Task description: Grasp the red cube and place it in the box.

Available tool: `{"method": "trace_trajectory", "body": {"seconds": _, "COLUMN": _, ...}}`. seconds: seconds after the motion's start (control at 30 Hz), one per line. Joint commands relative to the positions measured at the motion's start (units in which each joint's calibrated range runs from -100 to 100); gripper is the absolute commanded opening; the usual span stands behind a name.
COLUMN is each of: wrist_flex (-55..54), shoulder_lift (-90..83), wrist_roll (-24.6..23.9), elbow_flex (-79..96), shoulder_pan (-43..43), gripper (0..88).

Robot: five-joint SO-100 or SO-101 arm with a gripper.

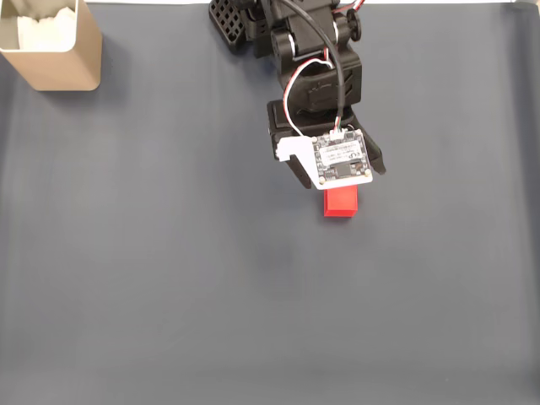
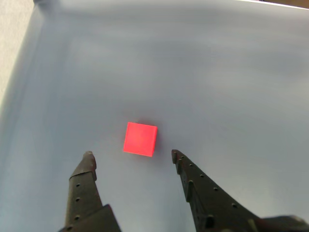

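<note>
The red cube lies on the dark grey mat, partly under the arm's camera board in the fixed view. In the wrist view the cube sits just beyond the two black fingertips, roughly centred between them. My gripper is open, with a wide gap and nothing held; it hangs above the mat. In the fixed view the gripper is mostly hidden beneath the wrist board. The box, tan with white material inside, stands at the far upper left corner of the fixed view, well away from the cube.
The dark grey mat covers the table, with wide bare room left of and below the cube. The arm's black base stands at the top middle. A pale table edge shows at the left of the wrist view.
</note>
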Motion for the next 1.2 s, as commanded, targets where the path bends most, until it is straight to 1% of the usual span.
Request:
{"method": "trace_trajectory", "body": {"seconds": 0.0, "wrist_flex": -2.5, "shoulder_lift": 1.2, "wrist_roll": 0.6, "elbow_flex": -0.9, "shoulder_pan": -0.4, "gripper": 37.1}}
{"method": "trace_trajectory", "body": {"seconds": 0.5, "wrist_flex": -7.3, "shoulder_lift": 10.2, "wrist_roll": 0.8, "elbow_flex": -2.3, "shoulder_pan": -1.2, "gripper": 38.2}}
{"method": "trace_trajectory", "body": {"seconds": 0.7, "wrist_flex": -8.8, "shoulder_lift": 13.5, "wrist_roll": 0.0, "elbow_flex": -3.2, "shoulder_pan": -2.5, "gripper": 38.3}}
{"method": "trace_trajectory", "body": {"seconds": 1.17, "wrist_flex": -8.5, "shoulder_lift": 18.5, "wrist_roll": -2.2, "elbow_flex": -9.5, "shoulder_pan": -2.9, "gripper": 38.3}}
